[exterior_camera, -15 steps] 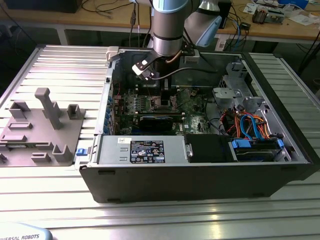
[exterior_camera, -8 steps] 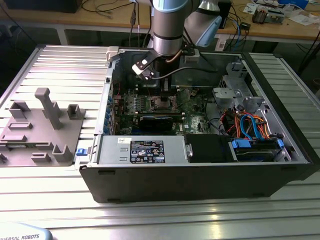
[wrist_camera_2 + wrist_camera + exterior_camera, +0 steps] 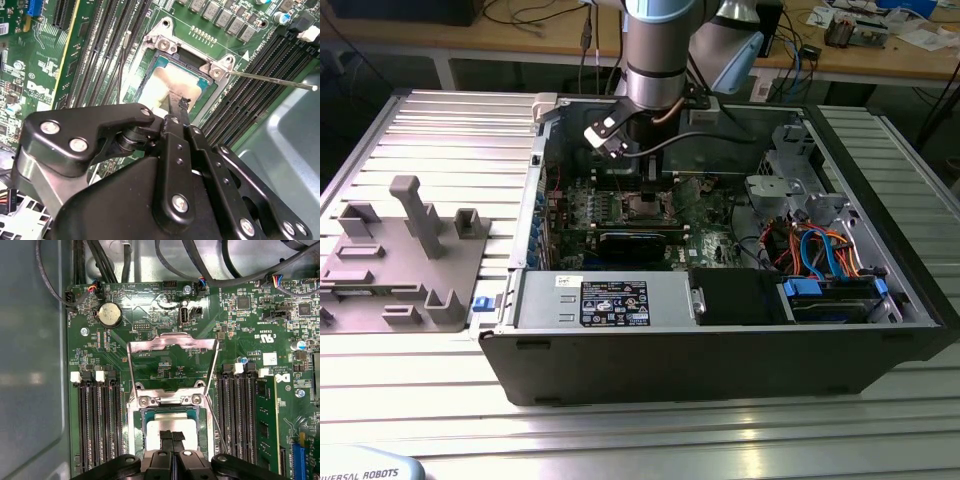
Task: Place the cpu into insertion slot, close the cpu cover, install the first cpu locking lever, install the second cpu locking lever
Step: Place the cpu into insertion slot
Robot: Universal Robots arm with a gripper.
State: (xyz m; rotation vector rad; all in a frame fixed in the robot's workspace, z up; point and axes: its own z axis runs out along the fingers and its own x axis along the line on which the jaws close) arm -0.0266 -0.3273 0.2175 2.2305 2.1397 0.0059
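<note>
Beneath the gripper [image 3: 172, 435], fingers [image 3: 166, 438] together, the cpu [image 3: 157, 423] seems seated in the insertion slot [image 3: 135, 432]; beyond, the cpu cover [image 3: 172, 342] stands open, and closing it needs clearance.

A printed label [image 3: 614, 303] with small marks stands on the grey power supply box [image 3: 545, 300]. White lettering covers the green circuit board [image 3: 165, 357] in the first wrist view, and a white sticker [image 3: 270, 358] on it carries fine print.

Arm [image 3: 650, 60]: silver-grey tube, pale blue caps.
Pincer [image 3: 172, 436]: black links, silver screws.
Cable [image 3: 692, 141]: black, at wrist.
</note>
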